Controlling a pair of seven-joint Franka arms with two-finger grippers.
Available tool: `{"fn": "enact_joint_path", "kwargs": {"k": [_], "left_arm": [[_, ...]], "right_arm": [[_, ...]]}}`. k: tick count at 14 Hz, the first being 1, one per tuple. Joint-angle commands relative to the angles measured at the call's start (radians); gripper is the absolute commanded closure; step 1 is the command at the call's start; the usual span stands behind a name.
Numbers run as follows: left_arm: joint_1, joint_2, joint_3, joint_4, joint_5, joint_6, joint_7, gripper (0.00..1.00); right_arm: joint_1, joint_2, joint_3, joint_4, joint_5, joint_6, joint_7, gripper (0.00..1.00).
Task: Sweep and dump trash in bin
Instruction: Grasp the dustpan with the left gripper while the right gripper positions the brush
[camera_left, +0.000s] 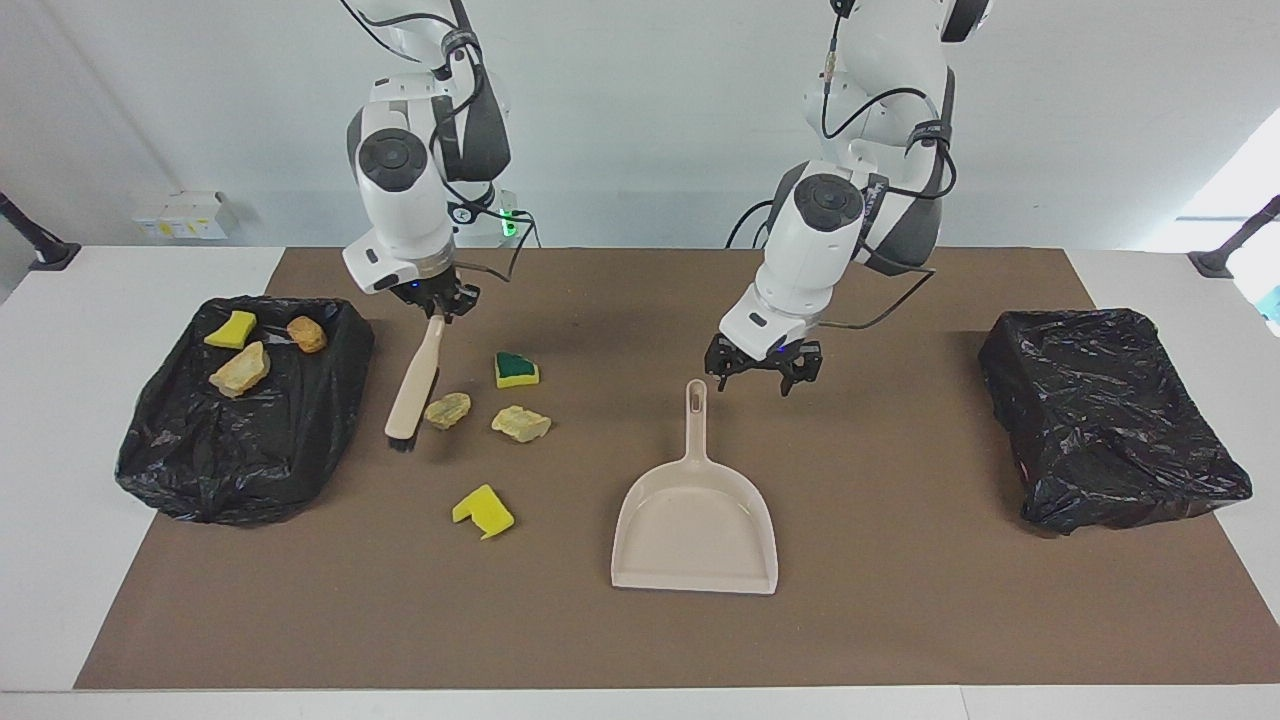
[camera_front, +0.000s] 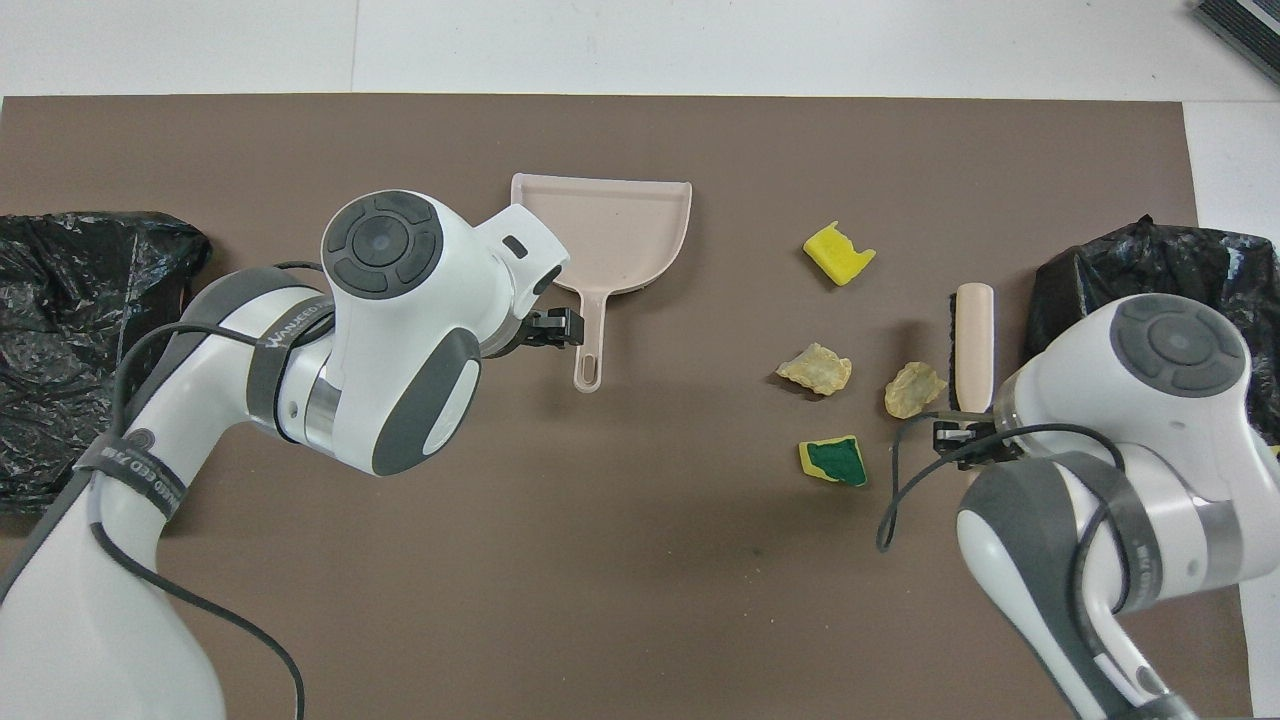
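Item: trash, seven scraps, on our counter (camera_left: 150, 620) over a brown mat (camera_left: 900, 620).

Loose on the mat, toward the right arm's end: a green-topped sponge piece (camera_left: 516, 369); farther from the robots, two tan crumbly lumps (camera_left: 447, 410) (camera_left: 520, 423) side by side; farthest, a plain yellow sponge piece (camera_left: 483, 512).

Already binned: a yellow sponge piece (camera_left: 232, 329), an orange lump (camera_left: 307, 334) and a tan lump (camera_left: 240, 369) lie in the black-bagged bin (camera_left: 180, 460) at the right arm's end. A second bagged bin (camera_left: 1110, 420) sits at the left arm's end.

Handling, as we judge it: the sponge is light and springy and should slide or tumble readily under bristles; the lumps look brittle and may shed crumbs if pressed. We would not pinch any of it; push low, from the bin side, toward the beige dustpan (camera_left: 695, 530).

Tools: the right pincer (camera_left: 438, 303) is clenched on the handle end of the brush (camera_left: 415, 385), whose bristles sit just beside the nearer tan lump, between it and the bin; whether they touch the mat we cannot tell. The left pincer (camera_left: 762, 368) hangs released just beside the dustpan's handle tip, not holding it. The handle is the stiff, sensible place to take the pan.
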Motion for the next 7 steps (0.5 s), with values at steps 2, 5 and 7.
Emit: {"fn": "enact_joint_path", "kwargs": {"k": [2, 5, 7], "left_arm": [[-0.056, 0.021, 0.016, -0.005, 0.007, 0.088, -0.077, 0.00], [-0.079, 0.051, 0.016, -0.005, 0.007, 0.136, -0.077, 0.00], [-0.120, 0.108, 0.019, 0.004, 0.016, 0.179, -0.083, 0.00]], "right_arm": [[-0.055, -0.001, 0.018, -0.093, -0.021, 0.080, -0.100, 1.00], [-0.046, 0.001, 0.021, -0.156, -0.006, 0.128, -0.149, 1.00], [-0.020, 0.004, 0.022, -0.156, 0.042, 0.129, -0.183, 1.00]]}}
